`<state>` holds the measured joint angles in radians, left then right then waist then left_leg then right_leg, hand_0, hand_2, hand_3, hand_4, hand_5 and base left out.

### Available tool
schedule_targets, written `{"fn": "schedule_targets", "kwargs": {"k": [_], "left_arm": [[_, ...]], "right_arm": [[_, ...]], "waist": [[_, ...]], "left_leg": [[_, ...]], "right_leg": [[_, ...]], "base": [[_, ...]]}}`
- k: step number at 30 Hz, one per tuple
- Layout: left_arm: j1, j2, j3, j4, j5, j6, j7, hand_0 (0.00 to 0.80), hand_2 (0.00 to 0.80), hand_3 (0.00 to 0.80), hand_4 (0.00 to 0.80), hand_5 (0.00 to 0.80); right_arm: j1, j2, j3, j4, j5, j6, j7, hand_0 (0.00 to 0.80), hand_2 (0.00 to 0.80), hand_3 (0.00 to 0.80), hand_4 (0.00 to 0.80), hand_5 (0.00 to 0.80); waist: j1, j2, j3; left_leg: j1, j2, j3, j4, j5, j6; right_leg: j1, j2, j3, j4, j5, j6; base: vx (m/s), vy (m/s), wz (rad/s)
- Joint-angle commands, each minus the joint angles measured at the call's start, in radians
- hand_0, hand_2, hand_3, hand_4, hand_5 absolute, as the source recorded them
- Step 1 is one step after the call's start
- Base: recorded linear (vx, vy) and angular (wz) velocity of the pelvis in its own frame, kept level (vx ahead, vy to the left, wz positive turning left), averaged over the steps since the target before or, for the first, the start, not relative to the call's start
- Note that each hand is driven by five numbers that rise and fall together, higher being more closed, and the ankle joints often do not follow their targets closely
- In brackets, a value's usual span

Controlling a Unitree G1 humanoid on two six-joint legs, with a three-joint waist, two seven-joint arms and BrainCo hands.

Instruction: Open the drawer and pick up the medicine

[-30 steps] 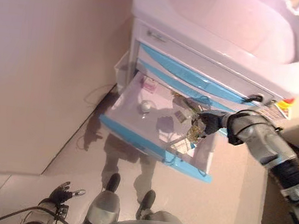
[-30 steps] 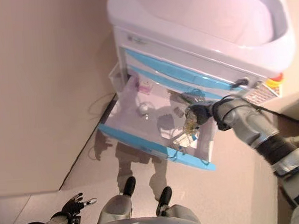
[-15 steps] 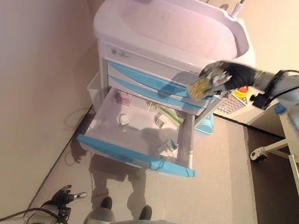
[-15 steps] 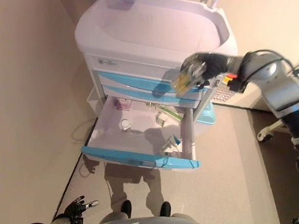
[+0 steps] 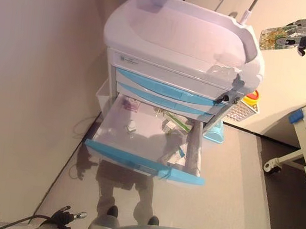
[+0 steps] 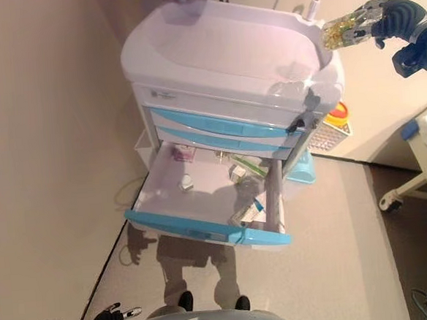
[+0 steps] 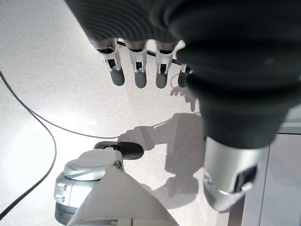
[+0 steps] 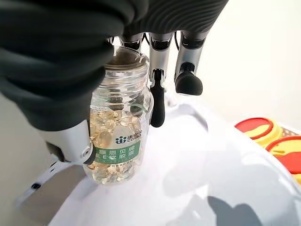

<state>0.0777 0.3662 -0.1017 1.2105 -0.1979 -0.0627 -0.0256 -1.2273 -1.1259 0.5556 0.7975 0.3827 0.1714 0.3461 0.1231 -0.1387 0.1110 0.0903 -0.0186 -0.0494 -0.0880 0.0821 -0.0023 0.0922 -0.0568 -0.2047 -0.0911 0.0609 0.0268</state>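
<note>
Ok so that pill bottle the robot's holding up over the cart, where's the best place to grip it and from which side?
Around the middle of its clear body, from the side. The pill bottle is a straight round cylinder, so fingers and thumb can close on opposite walls. The right hand already holds it that way, near the neck; a grip lower down, at the label, would probably be steadier. The left hand hangs idle.

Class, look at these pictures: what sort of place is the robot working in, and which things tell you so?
Probably a clinic or hospital-style room. A wheeled white cart with blue drawers stands by the wall; its open bottom drawer holds small packets, and the right robot hand grips a clear bottle of capsules.
</note>
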Motion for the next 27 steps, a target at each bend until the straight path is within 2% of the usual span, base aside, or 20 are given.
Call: {"fn": "schedule_targets", "kwargs": {"k": [1,5,10,14,21,27], "left_arm": [[-0.016,0.044,-0.049,0.036,-0.02,-0.017,0.007,0.0,0.0,0.0,0.0,0.0],[-0.016,0.046,-0.064,0.029,-0.023,-0.03,0.003,0.0,0.0,0.0,0.0,0.0],[-0.009,0.049,-0.085,0.009,-0.035,-0.037,0.008,0.0,0.0,0.0,0.0,0.0],[-0.006,0.058,-0.093,0.002,-0.04,-0.037,0.01,0.0,0.0,0.0,0.0,0.0],[0.003,0.076,-0.092,-0.024,-0.043,-0.037,0.012,0.0,0.0,0.0,0.0,0.0],[0.001,0.092,-0.094,-0.065,-0.058,-0.034,0.008,0.0,0.0,0.0,0.0,0.0]], "right_arm": [[-0.209,-0.034,0.064,0.057,0.004,-0.03,-0.064,0.8,0.8,0.8,0.8,0.8],[-0.284,-0.01,0.118,0.143,-0.064,-0.018,-0.101,0.8,0.8,0.8,0.8,0.8],[-0.364,0.014,0.206,0.241,-0.252,-0.013,-0.148,0.8,0.8,0.8,0.8,0.8],[-0.425,0.027,0.287,0.286,-0.339,-0.003,-0.161,0.8,0.8,0.8,0.8,0.8],[-0.491,0.054,0.417,0.33,-0.528,0.001,-0.12,0.8,0.8,0.8,0.8,0.8],[-0.509,0.077,0.485,0.354,-0.654,0.021,-0.058,0.8,0.8,0.8,0.8,0.8]], "waist": [[0.052,-0.019,-0.019],[0.076,-0.019,-0.009],[0.109,-0.025,0.006],[0.129,-0.032,0.018],[0.162,-0.04,0.051],[0.183,-0.037,0.087]], "left_leg": [[-0.007,-0.056,-0.04,0.001,-0.102,0.012],[-0.009,-0.062,-0.06,0.001,-0.099,0.015],[-0.018,-0.067,-0.084,0.004,-0.095,0.018],[-0.029,-0.069,-0.099,0.007,-0.092,0.021],[-0.055,-0.072,-0.124,0.01,-0.083,0.024],[-0.081,-0.074,-0.144,0.011,-0.073,0.027]], "right_leg": [[0.019,0.001,-0.035,0.086,-0.072,0.048],[0.022,-0.003,-0.05,0.088,-0.074,0.048],[0.02,-0.004,-0.069,0.089,-0.074,0.048],[0.014,-0.004,-0.078,0.092,-0.074,0.048],[-0.006,-0.008,-0.099,0.099,-0.073,0.049],[-0.026,-0.01,-0.108,0.105,-0.072,0.049]], "base": [[0.025,0.008,0.11],[0.026,0.01,0.18],[0.03,0.003,0.14],[0.025,-0.005,0.17],[0.006,-0.001,0.13],[-0.018,-0.001,0.14]]}}
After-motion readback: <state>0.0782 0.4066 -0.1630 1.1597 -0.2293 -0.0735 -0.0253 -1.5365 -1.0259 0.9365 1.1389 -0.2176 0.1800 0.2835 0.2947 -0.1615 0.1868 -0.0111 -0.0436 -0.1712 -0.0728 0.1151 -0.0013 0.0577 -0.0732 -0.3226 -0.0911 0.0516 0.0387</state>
